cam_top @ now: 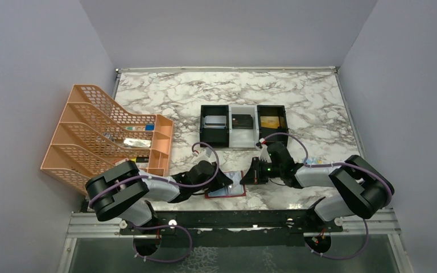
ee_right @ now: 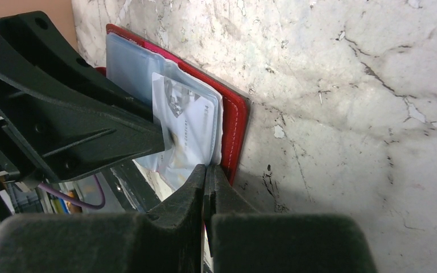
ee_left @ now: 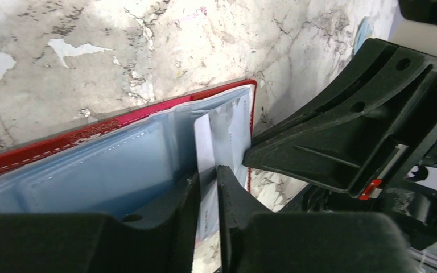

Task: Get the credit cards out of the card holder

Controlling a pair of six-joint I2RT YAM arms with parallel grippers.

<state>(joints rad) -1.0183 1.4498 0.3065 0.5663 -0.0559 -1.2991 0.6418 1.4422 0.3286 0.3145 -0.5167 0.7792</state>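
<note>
The card holder (cam_top: 228, 191) lies open near the table's front edge, with a red border (ee_left: 62, 142) and pale blue inner panels (ee_right: 126, 62). A silvery-white credit card (ee_left: 205, 139) sticks partly out of its right panel and also shows in the right wrist view (ee_right: 190, 125). My left gripper (cam_top: 226, 181) is closing on this card's edge (ee_left: 207, 173). My right gripper (cam_top: 249, 175) is shut on the holder's right edge (ee_right: 206, 169), by the red border (ee_right: 236, 119). The two grippers face each other closely over the holder.
A black-and-white three-compartment tray (cam_top: 243, 136) stands behind the holder, with a silvery card (cam_top: 214, 121), a black card (cam_top: 242, 120) and a gold card (cam_top: 269, 121) in it. An orange file rack (cam_top: 108, 136) stands at the left. A light-blue packet (cam_top: 313, 161) lies by the right arm.
</note>
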